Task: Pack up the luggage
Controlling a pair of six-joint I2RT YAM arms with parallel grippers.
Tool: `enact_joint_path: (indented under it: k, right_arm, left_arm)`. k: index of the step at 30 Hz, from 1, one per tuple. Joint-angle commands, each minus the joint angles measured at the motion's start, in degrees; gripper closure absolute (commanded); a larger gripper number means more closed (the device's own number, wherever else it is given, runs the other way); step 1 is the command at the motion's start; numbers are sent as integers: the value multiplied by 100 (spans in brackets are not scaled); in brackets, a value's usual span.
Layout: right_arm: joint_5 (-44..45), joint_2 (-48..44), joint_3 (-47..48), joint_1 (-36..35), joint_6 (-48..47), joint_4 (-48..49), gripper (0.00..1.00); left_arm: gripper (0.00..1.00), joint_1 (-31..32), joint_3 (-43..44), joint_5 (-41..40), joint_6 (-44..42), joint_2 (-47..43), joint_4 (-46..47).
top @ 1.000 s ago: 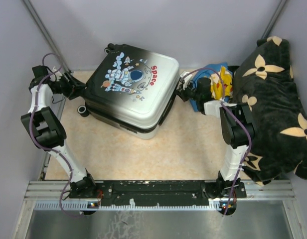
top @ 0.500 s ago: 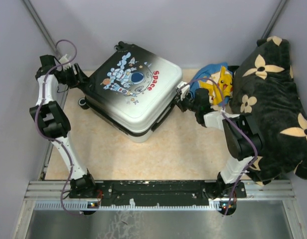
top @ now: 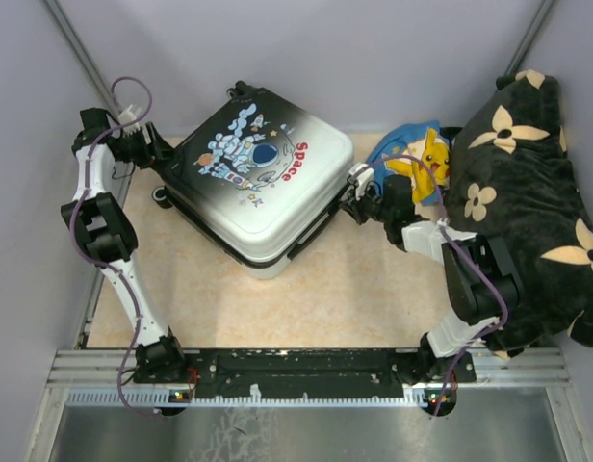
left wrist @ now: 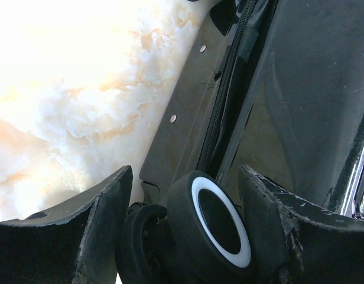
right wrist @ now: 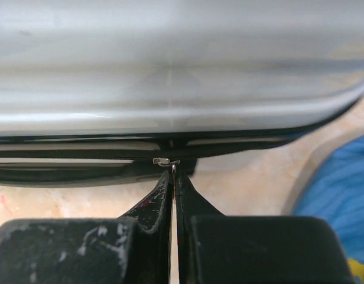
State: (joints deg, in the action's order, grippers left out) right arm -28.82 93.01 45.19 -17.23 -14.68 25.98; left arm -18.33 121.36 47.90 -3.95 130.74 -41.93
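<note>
White-to-black suitcase (top: 263, 183) flat on the table (top: 354, 289), lid shut, left of centre and turned on a diagonal: wheel end to the far left, opposite edge facing near right. Long axis judged to run between those two ends, though nearly square from above.

Left gripper (top: 150, 154) at the wheel end, jaws well apart, one to each side of a wheel (left wrist: 214, 222), and apparently holding it.

Right gripper (right wrist: 172, 177) at the near-right edge, closed tight, tips pinching what looks like the small metal zip pull (right wrist: 166, 161) on the dark seam (right wrist: 81, 151). Just behind it, a blue and yellow toy (top: 417, 159), and beyond that a black flowered cushion (top: 528, 192), only the cushion well clear of the case.

Relation that matters: seam lying crosswise to the right fingers, straight ahead of them and touching at the tips. Probably calls for travel sideways along that edge, not toward or away from the shell. Right arm far nearer the pull; left better placed only to steady the wheel end against sliding. Nothing packed yet, judging by the closed lid.
</note>
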Motion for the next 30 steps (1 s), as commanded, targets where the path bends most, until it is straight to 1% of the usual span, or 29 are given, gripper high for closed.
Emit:
enact_joint_path:
  k: [1,6,13,17,21,26,27,28,30]
  right_arm:
    - [-178,54,596,519,-481,-189,100]
    - [-303,641,1179,942,-812,-239,100]
    - [-542,1490,2306,1212,-1282,-229,100]
    - [-711,1842,2887,1359,-1473,-409,100]
    - [-847,1775,3028,1546,-1515,-524,100]
    - [-1059,1670,2915,1605,-1573,-581,100]
    - [-1129,1688,2916,1575,-1514,-586,100]
    - [-1142,1687,2911,1528,-1445,-585,100]
    - [-1164,1693,2827,1401,-1333,-516,100]
  left_arm:
    - [100,206,-39,143,-1098,427,267]
    - [100,207,7,37,-1128,459,303]
    - [100,205,156,15,-1189,554,239]
    - [100,207,257,-14,-1219,622,186]
    - [100,206,287,-27,-1280,637,150]
    - [100,198,295,62,-1263,600,212]
    - [98,198,295,103,-1235,557,263]
    - [90,201,270,146,-1179,482,350]
    - [67,207,97,139,-1122,285,563]
